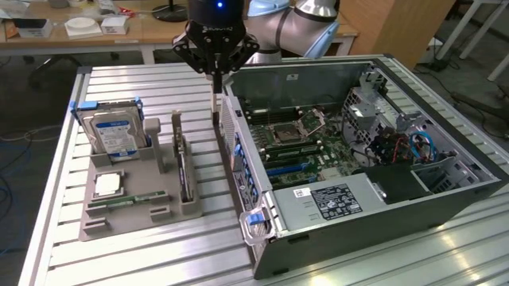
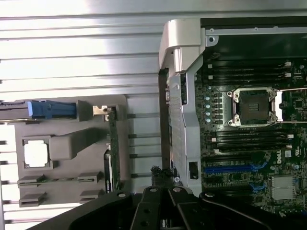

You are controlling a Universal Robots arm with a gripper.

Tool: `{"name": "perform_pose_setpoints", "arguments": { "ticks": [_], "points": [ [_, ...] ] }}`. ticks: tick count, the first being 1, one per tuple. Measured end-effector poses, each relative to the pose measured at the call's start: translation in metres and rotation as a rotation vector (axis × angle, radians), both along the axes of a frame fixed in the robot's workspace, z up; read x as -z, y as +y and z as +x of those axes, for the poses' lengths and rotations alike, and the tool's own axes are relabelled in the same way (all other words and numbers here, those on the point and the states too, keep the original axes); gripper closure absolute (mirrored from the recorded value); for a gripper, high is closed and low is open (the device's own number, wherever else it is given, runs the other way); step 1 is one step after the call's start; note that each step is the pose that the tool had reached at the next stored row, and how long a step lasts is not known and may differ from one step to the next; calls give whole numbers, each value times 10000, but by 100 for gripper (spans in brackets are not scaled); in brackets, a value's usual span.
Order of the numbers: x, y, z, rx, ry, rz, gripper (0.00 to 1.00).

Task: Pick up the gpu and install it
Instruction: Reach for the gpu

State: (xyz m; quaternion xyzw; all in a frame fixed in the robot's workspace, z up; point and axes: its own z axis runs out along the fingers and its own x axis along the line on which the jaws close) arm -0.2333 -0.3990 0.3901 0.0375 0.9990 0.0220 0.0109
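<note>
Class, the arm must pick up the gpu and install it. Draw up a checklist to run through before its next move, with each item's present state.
1. Green circuit-board gpu with silver end bracket stands on edge in the grey moulded tray: ok.
2. Black gripper open for a grasp: not ok, shut.
3. Gripper over the gpu: not ok, it hangs between the tray and the open dark metal computer case.
4. Long blue slot inside the case unoccupied: ok.
5. Gpu free to lift out: cannot tell.

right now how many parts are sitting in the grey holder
4: hard drive upright at the far end, processor chip flat in the middle, memory stick nearer the camera, gpu on edge on the side toward the computer case. Others may be hidden.
</note>
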Motion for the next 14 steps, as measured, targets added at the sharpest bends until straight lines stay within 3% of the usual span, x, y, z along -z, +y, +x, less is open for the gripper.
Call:
{"name": "perform_pose_setpoints", "arguments": {
  "ticks": [14],
  "points": [
    [13,0,-239,0,28,0,90]
  ]
}}
